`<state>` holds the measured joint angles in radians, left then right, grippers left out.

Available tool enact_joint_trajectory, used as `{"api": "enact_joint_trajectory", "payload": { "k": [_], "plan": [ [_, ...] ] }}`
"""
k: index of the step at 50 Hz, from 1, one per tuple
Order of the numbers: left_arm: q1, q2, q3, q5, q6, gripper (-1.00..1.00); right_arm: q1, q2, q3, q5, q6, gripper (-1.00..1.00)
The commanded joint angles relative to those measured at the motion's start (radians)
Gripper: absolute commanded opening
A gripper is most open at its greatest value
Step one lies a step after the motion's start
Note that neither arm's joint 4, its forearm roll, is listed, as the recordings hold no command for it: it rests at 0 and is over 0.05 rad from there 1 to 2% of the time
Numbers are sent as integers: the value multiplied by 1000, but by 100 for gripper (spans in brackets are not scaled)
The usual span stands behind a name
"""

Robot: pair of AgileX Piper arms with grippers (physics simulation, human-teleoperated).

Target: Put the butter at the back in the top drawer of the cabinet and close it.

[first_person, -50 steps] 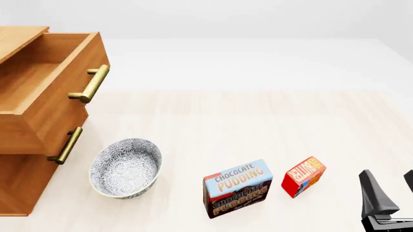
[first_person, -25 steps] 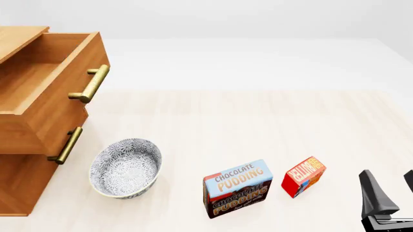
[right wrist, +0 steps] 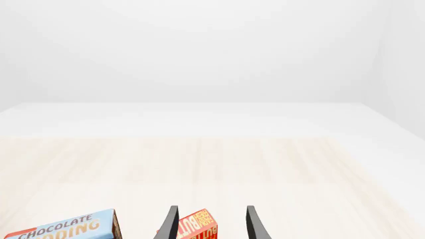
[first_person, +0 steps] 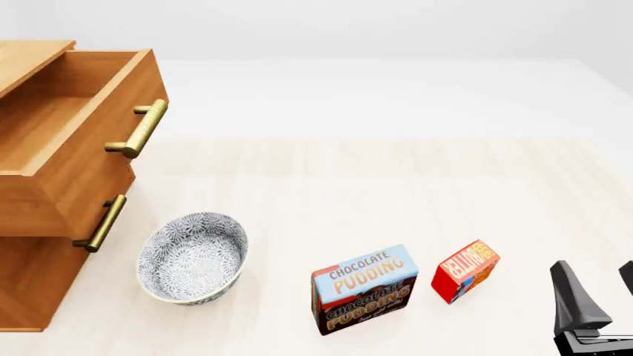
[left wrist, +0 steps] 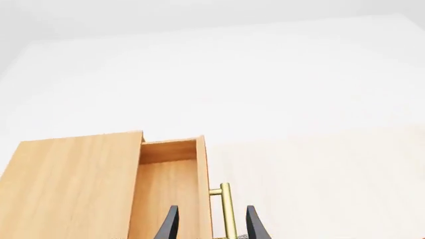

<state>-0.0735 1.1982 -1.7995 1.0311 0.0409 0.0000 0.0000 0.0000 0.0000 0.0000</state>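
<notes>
Pale wood table (first_person: 396,193), seemingly plain white surround.

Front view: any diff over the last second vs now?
No visible change. The right end effector sits open beside the butter, the top drawer stands pulled out, and the pudding box and bowl are where they were.

Cabinet (first_person: 30,282) cut off by left edge in front view; bottom drawer partly in frame. Right gripper (first_person: 597,297) cropped at lower right corner. Left arm absent from front view. Butter (right wrist: 197,228) and pudding box (right wrist: 63,228) cropped in right wrist view.
</notes>
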Motion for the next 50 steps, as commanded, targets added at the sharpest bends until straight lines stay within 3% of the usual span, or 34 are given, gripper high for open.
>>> {"api": "enact_joint_trajectory", "payload": {
  "k": [1, 13, 50],
  "plan": [
    [13, 24, 4, 12, -41, 100, 0, 0, 0, 0, 0, 100],
    [1, 51, 7, 6, -93, 100, 0, 0, 0, 0, 0, 100],
    [22, 73, 112, -54, -151, 100, 0, 0, 0, 0, 0, 100]
  ]
}}
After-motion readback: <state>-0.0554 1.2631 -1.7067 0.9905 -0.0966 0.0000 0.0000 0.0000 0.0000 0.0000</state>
